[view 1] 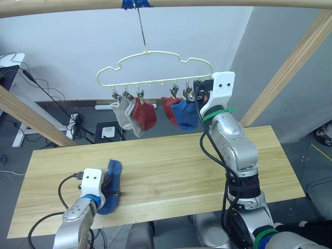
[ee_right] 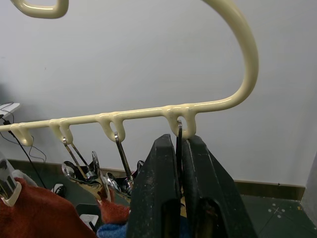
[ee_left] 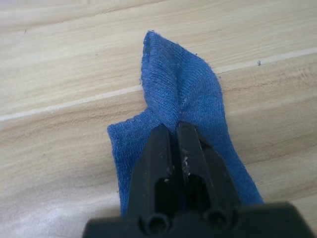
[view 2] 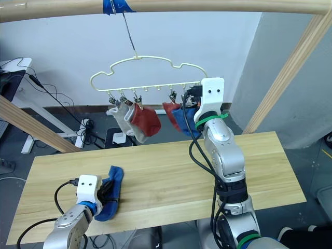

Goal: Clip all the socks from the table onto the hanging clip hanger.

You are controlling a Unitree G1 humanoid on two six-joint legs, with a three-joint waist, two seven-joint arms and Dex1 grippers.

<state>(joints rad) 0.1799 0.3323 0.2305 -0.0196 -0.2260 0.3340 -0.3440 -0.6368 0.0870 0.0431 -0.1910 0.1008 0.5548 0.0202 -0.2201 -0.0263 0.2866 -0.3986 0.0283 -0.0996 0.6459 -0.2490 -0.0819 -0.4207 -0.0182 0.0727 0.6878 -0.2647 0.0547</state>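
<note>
One blue sock (view 1: 113,170) lies on the wooden table (view 1: 181,155) near its front left. My left gripper (ee_left: 173,128) is shut on a raised fold of this sock (ee_left: 183,84). The pale yellow clip hanger (view 1: 147,52) hangs from the top rail. Light grey socks (view 1: 122,111), two rust red socks (view 1: 146,116) and a blue sock (view 1: 187,115) hang from its clips. My right gripper (ee_right: 178,141) is raised to the hanger's right end. It is shut on a metal clip (ee_right: 179,130) under the hanger bar (ee_right: 133,114).
A thick wooden rail (view 1: 207,4) runs across the top, with slanted wooden posts at the right (view 1: 290,67) and left (view 1: 31,116). A grey desk (view 1: 10,62) and cables stand behind the table on the left.
</note>
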